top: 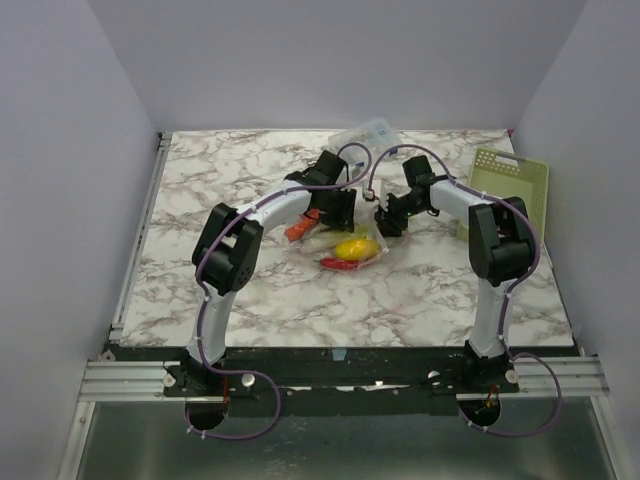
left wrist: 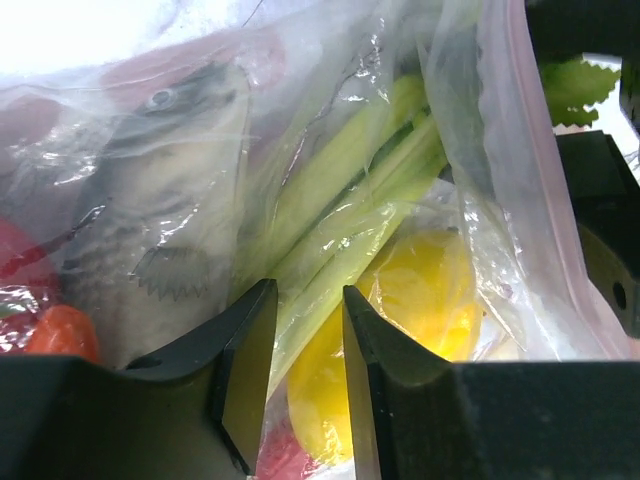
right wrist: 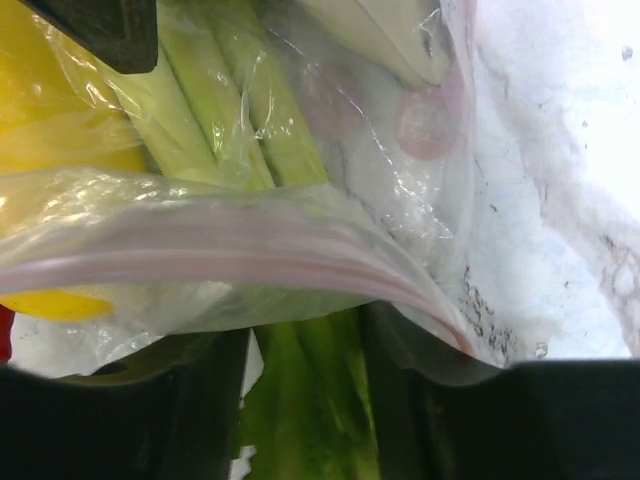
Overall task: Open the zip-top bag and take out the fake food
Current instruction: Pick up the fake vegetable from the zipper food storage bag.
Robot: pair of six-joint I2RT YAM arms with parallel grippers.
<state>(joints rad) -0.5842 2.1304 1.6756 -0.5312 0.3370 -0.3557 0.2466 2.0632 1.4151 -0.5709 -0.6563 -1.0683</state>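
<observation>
The clear zip-top bag (top: 345, 240) lies mid-table with the fake food in it: yellow lemon (top: 355, 247), red piece (top: 340, 263), orange piece (top: 298, 230). In the left wrist view the bag (left wrist: 330, 110) fills the frame, holding a grey toy fish (left wrist: 170, 230), lemon (left wrist: 420, 300) and pale green stalk (left wrist: 350, 200). My left gripper (left wrist: 310, 350) is partly open at the bag's film over the stalk. The pink zipper strip (right wrist: 250, 265) lies across my right gripper (right wrist: 310, 400), which is closing on the stalk's green end (right wrist: 305, 380) at the bag's mouth. Both grippers (top: 335, 210) (top: 388, 220) meet at the bag.
A light green basket (top: 512, 188) stands at the right edge of the marble table (top: 245, 315). A small clear plastic box (top: 367, 133) sits at the back behind the arms. Walls close in the table on three sides.
</observation>
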